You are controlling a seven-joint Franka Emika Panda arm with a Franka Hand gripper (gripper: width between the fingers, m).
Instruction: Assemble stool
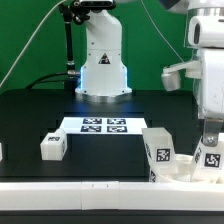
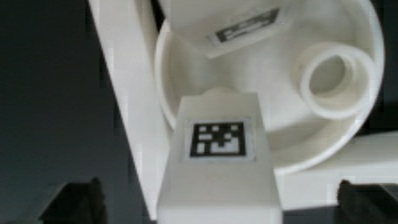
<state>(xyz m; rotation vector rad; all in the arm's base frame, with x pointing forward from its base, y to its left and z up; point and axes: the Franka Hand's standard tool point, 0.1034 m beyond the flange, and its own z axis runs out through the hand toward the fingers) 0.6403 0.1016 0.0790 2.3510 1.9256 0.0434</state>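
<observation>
Surface: black table with a green backdrop behind it. The white robot base stands just beyond the marker board. A long white wall strip runs along the near edge of the table, on the camera side of the marker board.

Parts: the seat lies to the exterior view's right of the marker board, close to the wall strip. One leg stands at the side of the seat that faces the marker board, its tag towards the camera. A second leg sits on the seat's far side from the marker board, right under the gripper. A loose leg rests to the exterior view's left of the marker board, well apart from the seat.

Hard to make out: the arm is cut off at the exterior view's right edge. The seat is mostly hidden behind the legs, so whether it is tilted is not clear. The wrist view is blurred.

Orientation (wrist view): the seat shows its ringed face and one round socket. The tagged leg lies across that face, its long axis running from the seat's middle out over the rim towards the gripper.

Tool: the fingers are spread wide either side of the leg, with a dark gap between them and it. It is gripping nothing.
</observation>
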